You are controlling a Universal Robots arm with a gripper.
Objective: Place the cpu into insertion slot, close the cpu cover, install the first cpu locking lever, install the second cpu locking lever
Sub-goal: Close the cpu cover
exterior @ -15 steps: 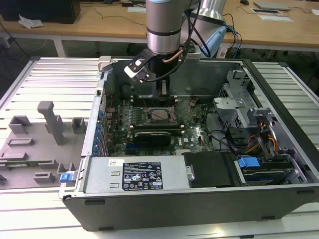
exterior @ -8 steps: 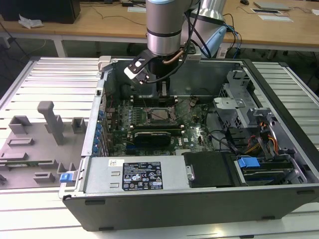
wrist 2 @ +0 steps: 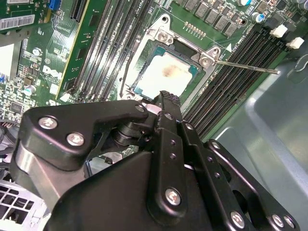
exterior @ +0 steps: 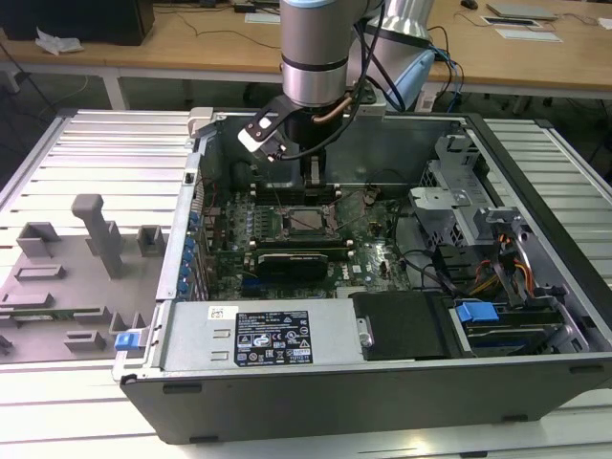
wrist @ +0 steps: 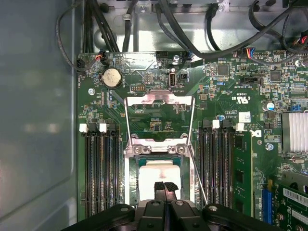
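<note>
Your pincer (wrist: 166, 186) hangs just over the socket (wrist: 142, 161) w/ both fingertips pressed together and nothing btwn them: closed, empty. That makes sense, since the chip (wrist: 159, 174) already lies flat in the socket, silver top up, so there's nothing to carry. Tips held together like that give one narrow blunt point, prob. better for nudging thin metal than for gripping.

The cover (wrist: 159, 97) stands swung back on its hinge, away from the chip, and you see green board (wrist: 240, 96) through its window. It was left open so the chip could drop in, and it isn't closed yet. A thin lever rod (wrist 2: 245, 66) sticks out free beside the socket, unhooked, which is why the cover can swing.

In the exterior view the arm comes down into the open pc case (exterior: 382, 402), approx. above the socket.
</note>
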